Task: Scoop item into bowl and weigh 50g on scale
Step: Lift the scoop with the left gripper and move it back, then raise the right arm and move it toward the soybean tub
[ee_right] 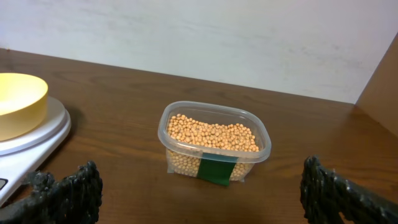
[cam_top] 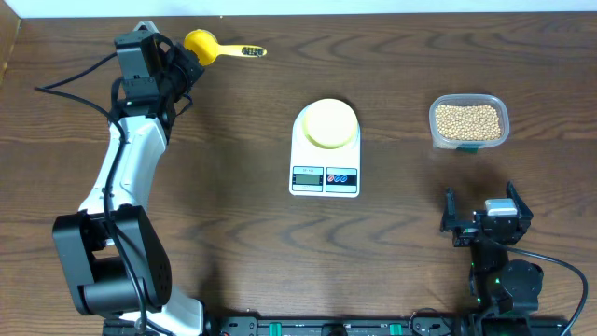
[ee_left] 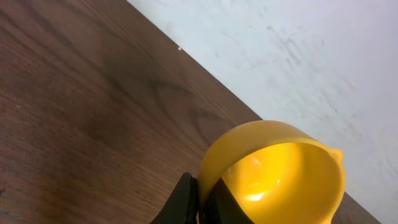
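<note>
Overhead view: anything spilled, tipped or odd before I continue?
No spill: the beans sit in their container, the bowl sits on the scale. One oddity: the left gripper pinches the scoop by its cup wall, not the handle.

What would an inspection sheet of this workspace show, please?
Surface: dark wood table.
Job's things: bowl, looking empty, on scale; beans in clear container; yellow scoop at far left.
Clutter: nothing seen.
Grippers: left gripper shut on the scoop's cup; right gripper open, holding nothing.
Cables: black cables beside both arms.
Surroundings: pale wall behind the table.
</note>
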Robot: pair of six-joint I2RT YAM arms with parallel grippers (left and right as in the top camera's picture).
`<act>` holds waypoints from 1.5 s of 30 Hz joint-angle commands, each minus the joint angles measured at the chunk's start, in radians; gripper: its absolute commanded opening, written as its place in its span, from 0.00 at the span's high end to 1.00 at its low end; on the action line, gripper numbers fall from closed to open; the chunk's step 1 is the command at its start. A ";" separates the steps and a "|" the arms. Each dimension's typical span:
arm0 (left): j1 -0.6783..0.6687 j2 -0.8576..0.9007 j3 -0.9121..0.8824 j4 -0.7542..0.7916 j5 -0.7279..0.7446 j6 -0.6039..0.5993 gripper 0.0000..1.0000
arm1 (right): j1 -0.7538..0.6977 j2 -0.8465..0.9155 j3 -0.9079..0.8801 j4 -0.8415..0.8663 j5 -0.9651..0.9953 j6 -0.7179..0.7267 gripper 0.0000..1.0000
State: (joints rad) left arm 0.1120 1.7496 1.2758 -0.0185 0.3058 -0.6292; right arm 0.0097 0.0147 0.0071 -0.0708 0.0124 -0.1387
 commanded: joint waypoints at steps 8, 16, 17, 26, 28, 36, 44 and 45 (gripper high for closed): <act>0.000 -0.020 0.026 0.042 -0.003 -0.031 0.92 | -0.003 -0.007 -0.002 -0.004 0.004 0.011 0.01; 0.000 -0.020 0.026 0.072 -0.003 -0.039 0.92 | -0.003 -0.007 -0.002 -0.004 0.004 0.011 0.01; 0.000 -0.020 0.026 0.072 -0.003 -0.039 0.92 | -0.003 -0.007 -0.002 -0.004 0.004 0.011 0.01; 0.000 -0.020 0.026 0.072 -0.003 -0.039 0.92 | -0.003 -0.007 -0.002 0.023 -0.009 0.011 0.01; 0.000 -0.020 0.026 0.072 -0.003 -0.039 0.92 | -0.003 -0.007 -0.002 0.017 -0.030 0.011 0.01; 0.000 -0.020 0.026 0.072 -0.003 -0.039 0.93 | -0.003 -0.007 -0.002 0.072 -0.016 0.011 0.01; 0.000 -0.020 0.026 0.072 -0.003 -0.039 0.92 | -0.003 -0.007 -0.002 0.103 0.031 0.364 0.01; 0.000 -0.020 0.026 0.073 -0.003 -0.039 0.92 | -0.003 -0.007 -0.002 0.120 0.031 0.396 0.01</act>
State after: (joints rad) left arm 0.1120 1.7496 1.2758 0.0509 0.3058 -0.6586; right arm 0.0097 0.0147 0.0071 0.0288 0.0223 0.0841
